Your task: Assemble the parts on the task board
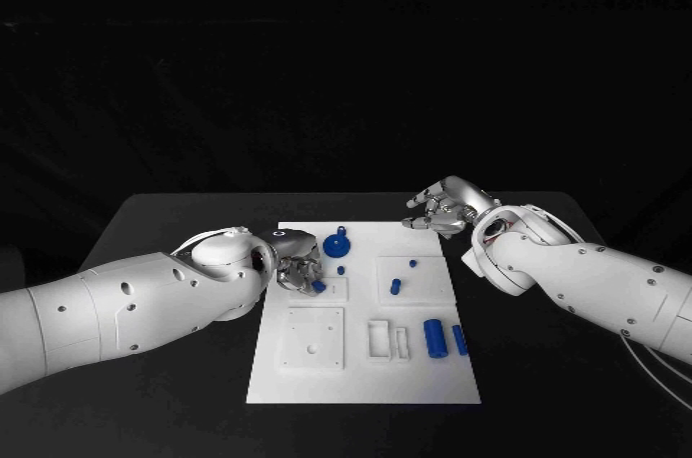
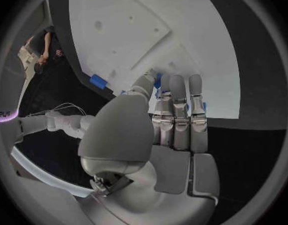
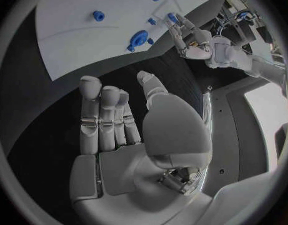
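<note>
The white task board (image 1: pixel 361 373) lies in the middle of the black table. My left hand (image 1: pixel 296 263) reaches down over the board's left part. Its fingertips close round a small blue part (image 1: pixel 319 286) on the board, and blue shows between thumb and fingers (image 2: pixel 157 80) in the left wrist view. A round blue part with a handle (image 1: pixel 338 243) lies just beyond that hand. My right hand (image 1: pixel 450 206) hovers off the board's far right corner, fingers half-curled and holding nothing; the same hand (image 3: pixel 119 135) faces the board (image 3: pixel 75 40).
Two blue cylinders (image 1: pixel 433 336) (image 1: pixel 460 340) lie side by side at the board's right, next to a white slotted block (image 1: pixel 381 340). Small blue pegs (image 1: pixel 342 270) (image 1: pixel 411 264) (image 1: pixel 397 286) stand mid-board. A square plate (image 1: pixel 313 338) sits near left.
</note>
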You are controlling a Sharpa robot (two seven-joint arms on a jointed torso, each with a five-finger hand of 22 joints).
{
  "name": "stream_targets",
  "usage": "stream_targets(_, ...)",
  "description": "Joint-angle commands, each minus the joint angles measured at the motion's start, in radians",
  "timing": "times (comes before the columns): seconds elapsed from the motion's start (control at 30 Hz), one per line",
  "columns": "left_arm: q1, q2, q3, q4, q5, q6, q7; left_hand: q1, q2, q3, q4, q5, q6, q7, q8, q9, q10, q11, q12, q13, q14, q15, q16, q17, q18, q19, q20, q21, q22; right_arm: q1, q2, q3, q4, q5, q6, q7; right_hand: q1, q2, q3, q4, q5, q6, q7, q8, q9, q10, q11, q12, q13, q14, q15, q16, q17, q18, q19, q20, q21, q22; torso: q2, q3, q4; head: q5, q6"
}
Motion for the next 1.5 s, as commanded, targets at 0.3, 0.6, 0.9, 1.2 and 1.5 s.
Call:
stream_targets(0.3,-0.004,0.004,0.001,-0.01,-0.004,0.034,0.018,-0.004,0.027,-0.003,-0.006,0.006,0.023,-0.007,-0.003,-0.001,0.004,-0.004,0.03,0.004,-0.01,0.0,0.011,0.006,-0.007,0.004,-0.004,-0.004,0.016,-0.001,0.0,0.001,0.002,0.0,0.001,0.01,-0.011,0.003,-0.001,0.001,0.006,-0.003,0.001,-0.004,-0.001,-0.002,0.003,-0.001,0.0,0.002,-0.002,-0.003,-0.001,0.014,0.042,0.001,-0.004,0.054,0.0,0.0,0.0007,0.0,-0.001)
stream_targets(0.6,-0.006,0.005,0.001,-0.018,-0.004,0.047,0.02,-0.021,0.041,-0.01,0.011,0.003,0.039,-0.011,-0.004,0.0,0.008,-0.004,0.038,0.005,-0.011,0.001,0.013,0.006,-0.007,0.003,-0.003,-0.005,0.017,-0.001,0.0,0.001,0.002,0.001,0.002,0.01,-0.013,0.004,-0.001,0.002,0.007,-0.001,0.0,-0.003,-0.001,-0.002,0.003,0.0,0.001,0.002,-0.002,-0.003,-0.001,0.014,0.042,0.001,-0.003,0.054,0.0,0.0004,0.0002,0.001,-0.002)
stream_targets(0.9,-0.011,0.012,0.001,-0.025,-0.006,0.043,0.023,-0.04,0.041,-0.031,0.051,-0.007,0.03,-0.011,-0.004,0.0,0.008,-0.003,0.045,0.007,-0.009,0.002,0.013,0.006,-0.007,0.005,-0.001,-0.006,0.009,-0.001,0.0,0.001,0.001,0.002,0.002,0.01,-0.013,0.004,-0.001,0.002,0.007,-0.001,0.0,-0.003,-0.001,-0.002,0.003,0.0,0.001,0.002,-0.002,-0.003,-0.001,0.014,0.042,0.001,-0.003,0.054,0.0,0.0007,-0.0002,0.0,-0.001)
stream_targets(1.2,-0.013,0.017,0.001,-0.03,-0.006,0.049,0.021,-0.078,0.036,-0.054,0.092,-0.015,0.024,-0.01,-0.003,0.0,0.01,0.0,0.05,0.009,-0.007,0.004,0.013,0.005,-0.007,0.006,0.0,-0.006,-0.001,-0.001,0.0,0.001,0.001,0.002,0.003,0.01,-0.013,0.004,-0.001,0.002,0.007,-0.001,0.0,-0.003,-0.001,-0.002,0.003,0.0,0.001,0.002,-0.002,-0.003,-0.001,0.014,0.042,0.001,-0.003,0.054,0.0,0.0009,-0.0001,-0.002,-0.004)
stream_targets(1.5,-0.014,0.017,0.001,-0.029,-0.004,0.061,0.02,-0.109,0.02,-0.069,0.114,-0.013,0.018,-0.007,-0.004,0.0,0.007,0.003,0.054,0.012,-0.008,0.005,0.013,0.004,-0.007,0.006,0.002,-0.006,-0.009,-0.001,0.002,0.001,-0.002,0.002,0.005,0.01,-0.013,0.005,0.001,0.002,0.008,0.001,0.0,-0.004,-0.001,-0.002,0.003,0.0,0.002,0.002,-0.002,-0.003,-0.001,0.014,0.042,0.001,-0.003,0.054,0.0,0.0008,0.0004,-0.003,-0.006)
